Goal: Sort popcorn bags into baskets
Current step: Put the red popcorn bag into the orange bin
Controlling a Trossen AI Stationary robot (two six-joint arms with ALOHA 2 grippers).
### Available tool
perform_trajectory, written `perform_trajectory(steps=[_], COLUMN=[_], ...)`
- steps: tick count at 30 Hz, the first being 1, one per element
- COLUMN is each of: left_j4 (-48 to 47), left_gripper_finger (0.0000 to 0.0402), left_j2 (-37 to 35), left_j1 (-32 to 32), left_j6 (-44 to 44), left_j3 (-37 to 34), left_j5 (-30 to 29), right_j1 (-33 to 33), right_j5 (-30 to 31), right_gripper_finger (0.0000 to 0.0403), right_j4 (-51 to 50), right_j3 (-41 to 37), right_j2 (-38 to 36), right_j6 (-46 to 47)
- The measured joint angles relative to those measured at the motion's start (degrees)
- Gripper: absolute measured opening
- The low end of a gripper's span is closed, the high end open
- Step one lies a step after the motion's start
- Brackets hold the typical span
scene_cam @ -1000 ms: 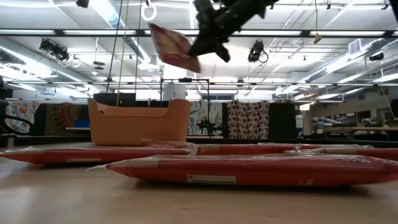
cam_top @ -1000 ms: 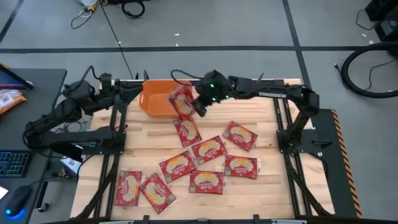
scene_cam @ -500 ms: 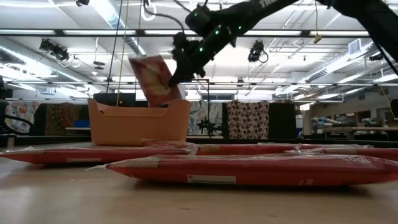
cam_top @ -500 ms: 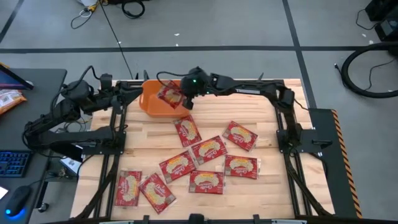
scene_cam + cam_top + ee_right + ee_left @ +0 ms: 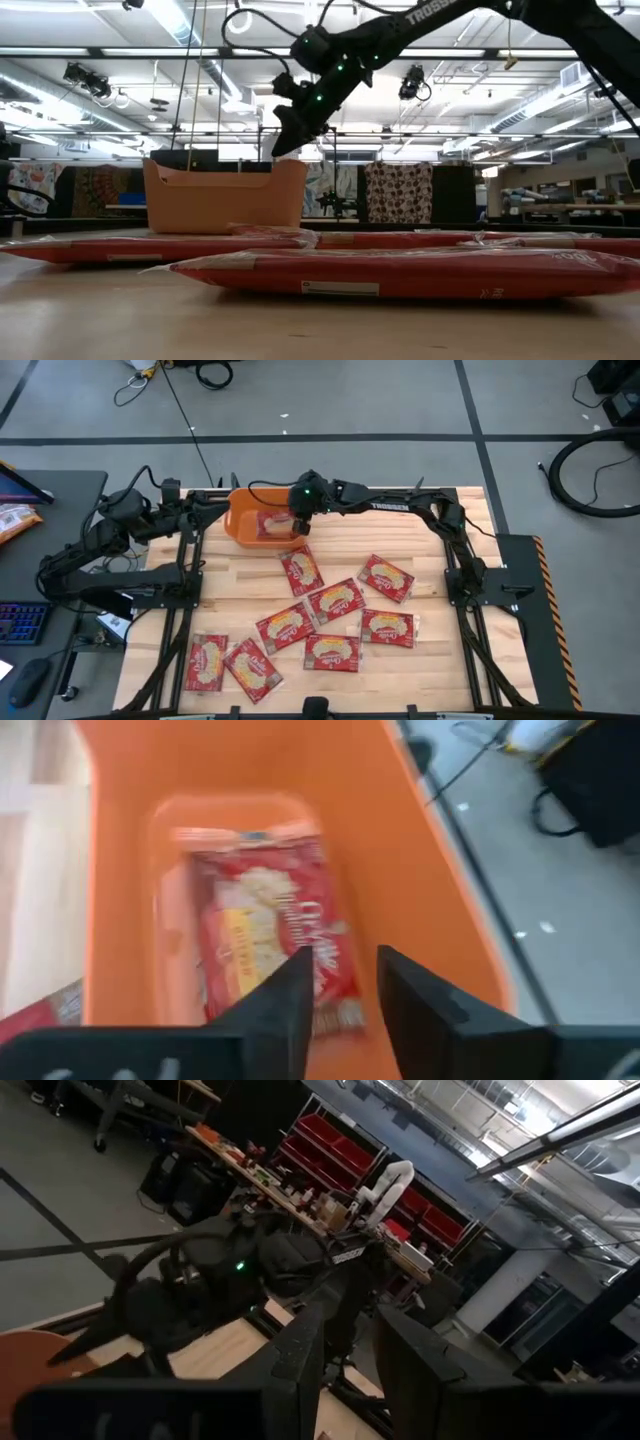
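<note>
The orange basket (image 5: pixel 238 526) stands at the table's far left. One red popcorn bag (image 5: pixel 265 935) lies flat on the basket's floor (image 5: pixel 270 526). My right gripper (image 5: pixel 345 988) hangs open just above the basket's right end (image 5: pixel 284 143), with nothing between its fingers. Several more popcorn bags (image 5: pixel 335 600) lie flat on the wooden table, spread from its middle to the near left. My left gripper (image 5: pixel 350 1350) (image 5: pixel 213 508) waits at the far left, beside the basket, its fingers apart and empty.
In the low view the nearest bags (image 5: pixel 400 272) lie across the foreground in front of the basket (image 5: pixel 222 198). Bare wood shows along the table's far right and near right. A desk with a keyboard stands left of the table.
My right gripper carried a popcorn bag toward the table's far left, over the basket, and came down. It then opened and let go. The bag, which hung tilted below the fingers, has dropped and now lies flat inside the basket.
</note>
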Motion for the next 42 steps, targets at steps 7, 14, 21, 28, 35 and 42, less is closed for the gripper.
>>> perform_trajectory(steps=[7,14,21,28,35,42], left_j4=[-3.9,-9.9,-11.6,-11.6,-11.4,-11.5], left_gripper_finger=[0.0096,0.0096,0.0096,0.0096,0.0096,0.0096], left_j2=[0.0,0.8,2.6,5.0,6.2,6.2], left_j1=[0.0,0.0,0.0,0.0,0.0,0.0], left_j6=[0.8,2.8,5.4,7.0,7.1,7.1], left_j3=[0.0,0.0,0.0,0.0,0.0,0.0], left_j5=[0.0,0.0,-0.1,-0.2,-0.3,-0.3], right_j1=[0.6,2.5,2.3,1.2,1.1,-3.0], right_j5=[1.2,-2.0,-4.6,-4.3,-5.4,-13.8], right_gripper_finger=[0.0152,0.015,0.0149,0.0149,0.0149,0.0153], right_j4=[-2.7,-20.4,-41.9,-43.6,-33.8,-32.4], right_j3=[0.0,0.0,-0.1,-10.0,-27.7,-38.2], right_j2=[-6.7,-13.8,-17.4,-24.5,-33.9,-37.0], right_j6=[1.3,4.7,14.8,19.2,24.6,26.5])
